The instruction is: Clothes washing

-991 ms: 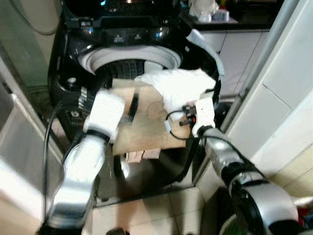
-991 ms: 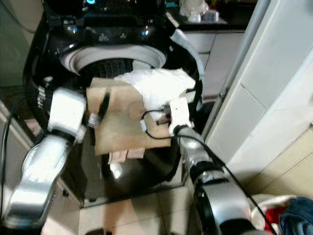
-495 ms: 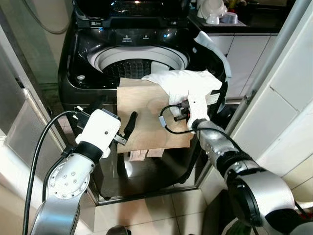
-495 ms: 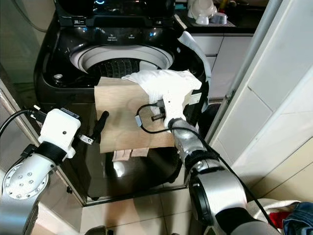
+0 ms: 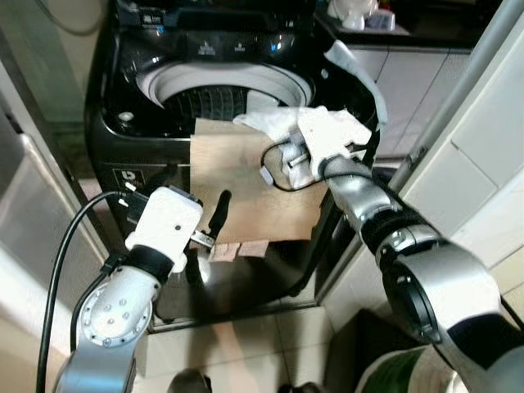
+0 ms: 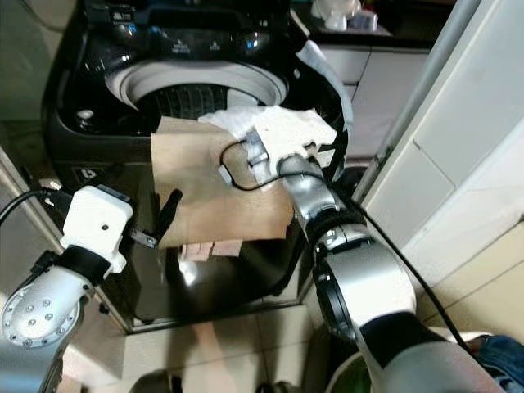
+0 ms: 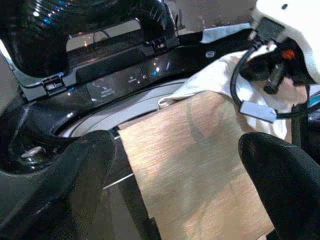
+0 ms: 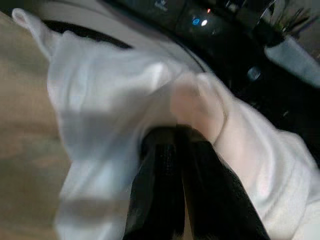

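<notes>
Off to the left, left gripper (image 5: 214, 219) parked low against the tan board at the front of the washing machine (image 5: 123, 155), lower and further back than a second ago, fingers (image 7: 82, 165) spread wide and holding nothing. At centre, open drum (image 5: 214, 97) ready, tan board lying at the front rim. Further right, right gripper (image 8: 172, 165) pushed forward over the last second, off the tan board and up onto the white garment (image 6: 286, 131) bunched on the rim; fingers pressed together into its folds, apparently pinching the fabric. Probably the start of lifting the white garment into the drum.
</notes>
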Controlling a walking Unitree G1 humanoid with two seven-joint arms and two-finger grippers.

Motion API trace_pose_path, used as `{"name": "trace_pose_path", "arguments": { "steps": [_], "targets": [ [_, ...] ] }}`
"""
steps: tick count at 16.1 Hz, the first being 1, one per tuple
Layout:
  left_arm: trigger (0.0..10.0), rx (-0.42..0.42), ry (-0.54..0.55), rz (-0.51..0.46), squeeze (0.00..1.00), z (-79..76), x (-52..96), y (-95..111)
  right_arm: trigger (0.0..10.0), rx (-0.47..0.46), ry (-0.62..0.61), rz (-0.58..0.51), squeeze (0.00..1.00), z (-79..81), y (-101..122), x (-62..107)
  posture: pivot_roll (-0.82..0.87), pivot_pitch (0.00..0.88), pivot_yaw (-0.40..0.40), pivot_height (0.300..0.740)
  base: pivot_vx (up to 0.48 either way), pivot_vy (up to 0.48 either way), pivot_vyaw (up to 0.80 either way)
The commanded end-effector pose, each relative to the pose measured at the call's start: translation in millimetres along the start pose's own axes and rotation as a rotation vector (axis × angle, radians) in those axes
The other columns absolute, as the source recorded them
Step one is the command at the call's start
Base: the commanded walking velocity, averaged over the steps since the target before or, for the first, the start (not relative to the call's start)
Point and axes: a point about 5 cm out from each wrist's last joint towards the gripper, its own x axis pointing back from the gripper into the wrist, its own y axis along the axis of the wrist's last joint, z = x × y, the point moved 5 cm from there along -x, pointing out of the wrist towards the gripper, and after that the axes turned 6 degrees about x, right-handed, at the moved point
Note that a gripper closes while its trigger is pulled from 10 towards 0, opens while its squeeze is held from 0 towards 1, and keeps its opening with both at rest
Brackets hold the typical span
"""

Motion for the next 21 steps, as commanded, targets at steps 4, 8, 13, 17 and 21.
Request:
{"name": "trace_pose_path", "arguments": {
  "steps": [4, 8, 13, 17, 21],
  "targets": [
    [10.0, -0.007, 0.028, -0.028, 0.0, -0.9, -7.2, 7, 10.0, -0.169, -0.09, -0.155, 0.0, -34.1, 61, -6.6, 0.2, 0.073, -0.123, 0.74, 0.0, 0.0, 0.0],
    [10.0, 0.009, 0.041, -0.038, 0.0, 0.6, -19.7, 4, 10.0, -0.19, -0.125, -0.373, 0.0, -43.7, 85, 3.6, 0.13, 0.037, -0.078, 0.74, 0.0, 0.0, 0.0],
    [10.0, 0.018, 0.032, -0.068, 0.0, -0.9, -34.4, 6, 10.0, -0.317, -0.146, -0.486, 0.0, -51.2, 76, 16.4, 0.08, 0.018, -0.066, 0.74, 0.0, 0.0, 0.0],
    [10.0, 0.031, -0.016, -0.065, 0.0, -9.2, -37.9, 1, 10.0, -0.467, -0.097, -0.346, 0.0, -18.2, 2, 28.2, 0.06, 0.018, -0.052, 0.74, 0.0, 0.0, 0.0],
    [10.0, 0.024, -0.019, -0.071, 0.0, -8.2, -37.7, 2, 10.0, -0.464, -0.033, -0.179, 0.0, 7.6, -42, 31.4, 0.08, 0.024, -0.037, 0.74, 0.0, 0.0, 0.0]
  ]
}}
